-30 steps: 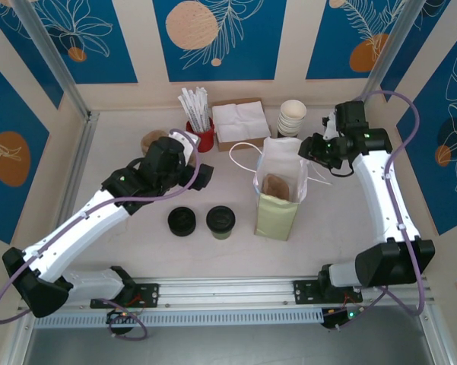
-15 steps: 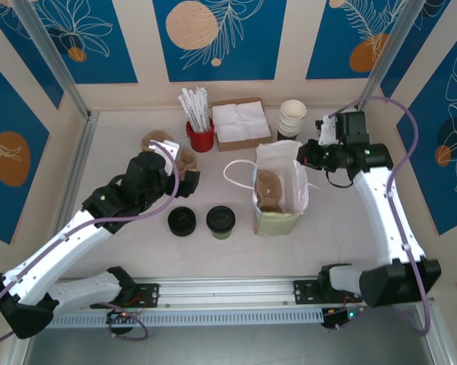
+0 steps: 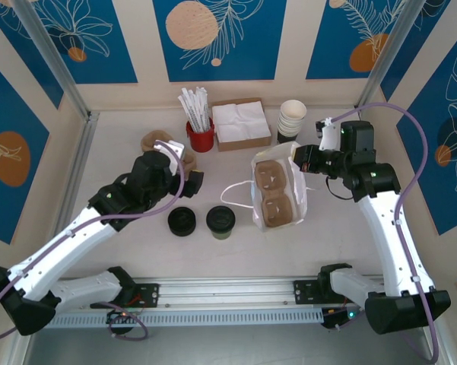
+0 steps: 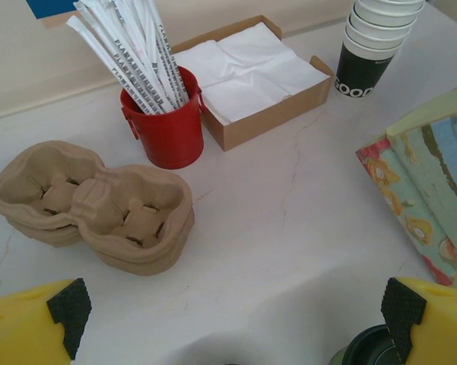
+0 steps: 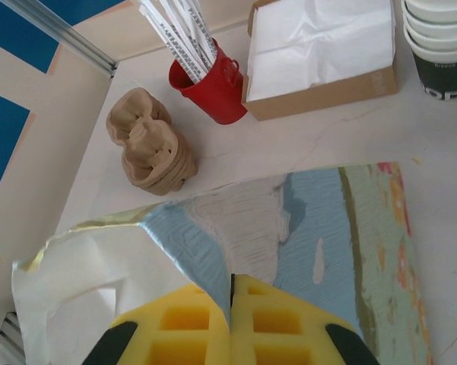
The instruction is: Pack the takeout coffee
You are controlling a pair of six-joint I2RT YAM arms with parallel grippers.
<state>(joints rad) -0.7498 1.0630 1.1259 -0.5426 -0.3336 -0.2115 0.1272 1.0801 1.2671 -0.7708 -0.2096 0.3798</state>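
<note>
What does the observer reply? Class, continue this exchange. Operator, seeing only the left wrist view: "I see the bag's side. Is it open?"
Observer: Yes, the bag is open, with a carrier inside.
Operator: Is anything holding it?
Observer: The right gripper is shut on its wall.
Operator: What lies beside the coffee?
Observer: The coffee has a stack of lids on its left and the bag on its right, both apart from it.
</note>
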